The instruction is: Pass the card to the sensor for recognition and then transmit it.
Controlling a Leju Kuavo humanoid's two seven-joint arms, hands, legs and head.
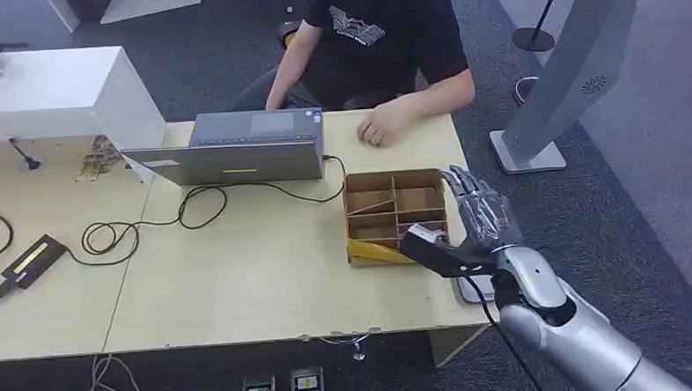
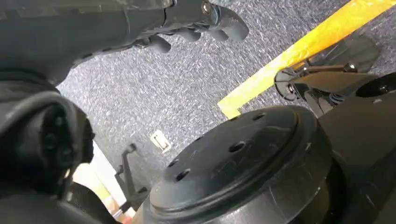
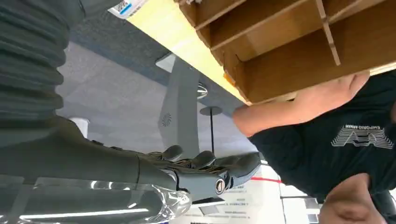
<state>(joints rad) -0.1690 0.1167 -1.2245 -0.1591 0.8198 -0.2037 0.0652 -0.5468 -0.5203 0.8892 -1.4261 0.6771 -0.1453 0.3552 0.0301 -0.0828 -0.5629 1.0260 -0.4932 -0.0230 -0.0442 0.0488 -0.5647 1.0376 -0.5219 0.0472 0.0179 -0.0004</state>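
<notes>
My right hand (image 1: 477, 221) hovers at the table's right edge, beside the brown wooden divider box (image 1: 394, 213). Its fingers are stretched out toward the far side and the dark wrist camera reaches over the box's near corner; nothing is in its grasp. A yellow flat piece (image 1: 376, 251) leans in the box's front compartment. A pale flat device (image 1: 472, 289) lies on the table just under my wrist, and the right wrist view shows its white, blue-printed corner (image 3: 124, 6). A black power adapter with a yellow-green label lies far left. My left hand (image 2: 196, 23) hangs over the carpet, holding nothing.
A person in a black shirt (image 1: 380, 35) sits at the far side with a hand (image 1: 379, 128) on the table (image 1: 267, 287). A grey laptop (image 1: 235, 152) and its black cables (image 1: 150, 226) lie mid-table. A white box (image 1: 56, 93) stands at the back left, a grey stand (image 1: 567, 89) on the right.
</notes>
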